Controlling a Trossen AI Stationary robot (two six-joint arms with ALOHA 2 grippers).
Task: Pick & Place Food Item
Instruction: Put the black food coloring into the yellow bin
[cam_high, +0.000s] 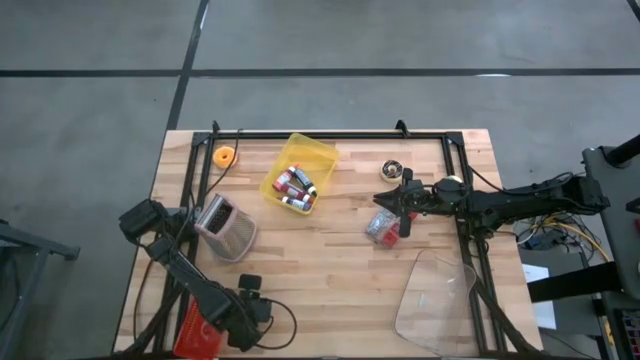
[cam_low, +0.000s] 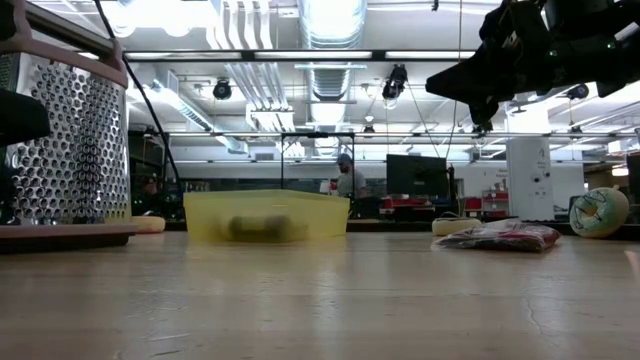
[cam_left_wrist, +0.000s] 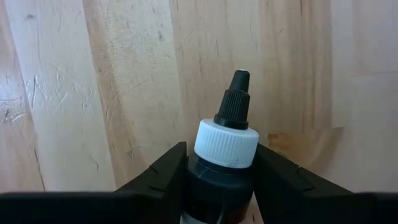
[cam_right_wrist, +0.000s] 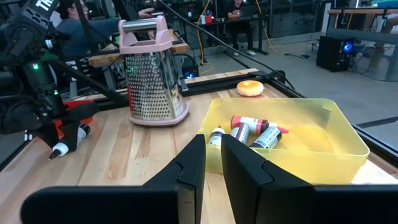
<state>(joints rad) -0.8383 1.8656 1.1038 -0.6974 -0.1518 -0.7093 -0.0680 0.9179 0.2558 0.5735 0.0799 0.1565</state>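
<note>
Grasping looks like the step in hand on the left side: the left gripper (cam_left_wrist: 217, 186), low at the near-left part of the wooden bench (cam_high: 330, 270), has its two dark fingers (cam_left_wrist: 155, 177) set against either side of a small dark squeeze bottle with a white ribbed collar and black pointed nozzle (cam_left_wrist: 227, 134). The bottle lies between them on the wood. Whether they already grip it firmly I cannot tell, so I judge the grasp as not yet sure.

The right gripper (cam_high: 402, 212) hovers right of centre, above a crinkled red and silver packet (cam_high: 381, 226), its fingers drawn almost together with nothing between them.

A yellow plastic tub (cam_high: 299, 173) sits at the far middle and already holds several similar small bottles with red and dark labels (cam_right_wrist: 252, 132), so it is the likely goal. A pink-framed metal box grater (cam_high: 226, 227) stands between the left gripper and the tub.

The next move, as I judge it, calls for a secure pinch on the bottle's body, a straight lift, then a carry past the grater and a release over the tub.

No brand or label text can be read on the bottles or the packet. White letters on the dark arm in the right wrist view are cut off and unreadable.
</note>
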